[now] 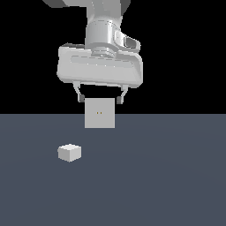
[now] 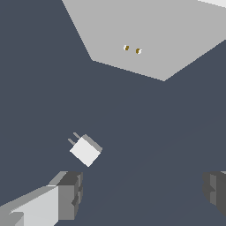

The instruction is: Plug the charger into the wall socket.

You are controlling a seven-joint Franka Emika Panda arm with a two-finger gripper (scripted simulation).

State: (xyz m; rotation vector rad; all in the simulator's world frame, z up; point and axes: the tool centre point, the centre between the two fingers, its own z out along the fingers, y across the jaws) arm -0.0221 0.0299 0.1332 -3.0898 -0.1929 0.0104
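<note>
Exterior view first. Gripper (image 1: 99, 98) hangs high in the frame under the white wrist housing of the Panda arm (image 1: 102, 33), its two short dark-tipped fingers (image 1: 80, 96) pointing down and set wide apart with nothing between them. Behind those fingers, toward the horizon line of the dark blue-grey floor (image 1: 176, 176), the wall socket (image 1: 99, 113) stands upright as a flat light-grey square plate, two tiny yellowish holes at its centre facing the camera. From the socket, the charger (image 1: 69, 152) lies at about seven o'clock, a small white boxy block resting on the floor, well apart from the plate and nearer the camera. It sits below the gripper, toward the exterior view's left of it, and touches neither finger.

Wrist view next. Both fingertips (image 2: 68, 194) show at the edge of the picture, one pale and grey, the other a dark block at the far side, spread wide with bare floor (image 2: 154, 132) between them. The charger (image 2: 85, 150) lies near the pale finger but clear of it, and here two thin prongs can be seen sticking out of one face, aimed at roughly eleven o'clock. Beyond it the wall socket (image 2: 145, 31) fills the far part of the picture at a slant, its two yellowish holes side by side.
</note>
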